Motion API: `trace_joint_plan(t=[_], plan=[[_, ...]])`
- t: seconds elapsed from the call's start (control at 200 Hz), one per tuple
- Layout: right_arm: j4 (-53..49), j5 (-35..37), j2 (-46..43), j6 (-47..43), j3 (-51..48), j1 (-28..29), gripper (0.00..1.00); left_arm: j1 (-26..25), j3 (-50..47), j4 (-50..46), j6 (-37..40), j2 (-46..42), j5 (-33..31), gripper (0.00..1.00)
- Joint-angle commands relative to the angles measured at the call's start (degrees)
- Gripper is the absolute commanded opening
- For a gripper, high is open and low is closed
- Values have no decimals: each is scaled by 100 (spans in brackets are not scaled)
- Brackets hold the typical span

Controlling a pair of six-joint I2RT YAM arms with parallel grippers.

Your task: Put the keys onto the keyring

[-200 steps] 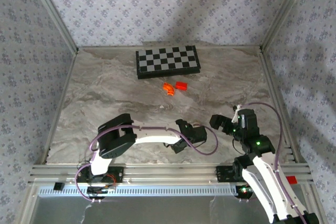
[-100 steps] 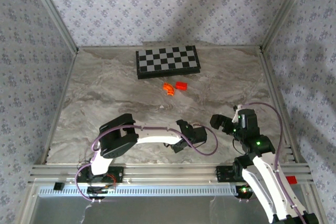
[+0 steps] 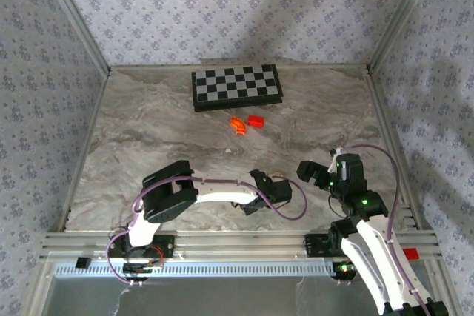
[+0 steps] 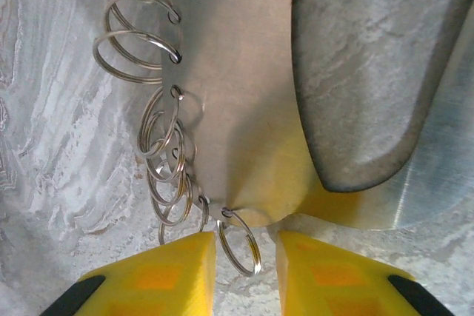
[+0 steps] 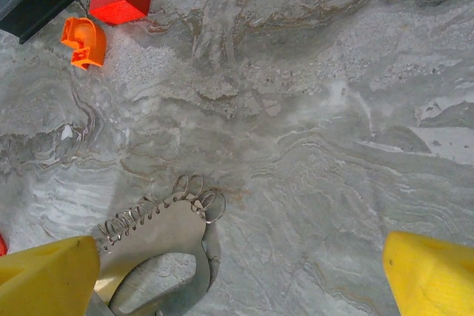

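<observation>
My left end effector (image 4: 246,257), at the bottom of the left wrist frame, has its fingers narrowly apart astride one small steel split ring (image 4: 241,246) of the keyring (image 4: 237,94), a flat silver plate edged with such rings. Closing off-centre could flick that ring aside or drag the plate. My right end effector (image 5: 238,271) gapes wide, empty.
</observation>
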Motion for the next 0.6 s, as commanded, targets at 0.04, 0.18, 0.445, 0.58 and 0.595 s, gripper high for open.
trace_joint_plan(t=[0.04,0.18,0.445,0.58,0.595], plan=[[-64,71,-59,-35,16,-37,100,18,-45,-132,70,99,-141,26],[-77,71,-60,-49,18,-39,100,18,-46,-131,79,133,-192,22],[-108,148,-114,-76,31,-33,100,6,-116,-149,62,93,-174,16],[-117,143,-130,-72,42,-37,100,7,-135,-166,84,57,-169,14],[-125,141,-137,-75,44,-35,100,3,-126,-179,87,51,-170,13]])
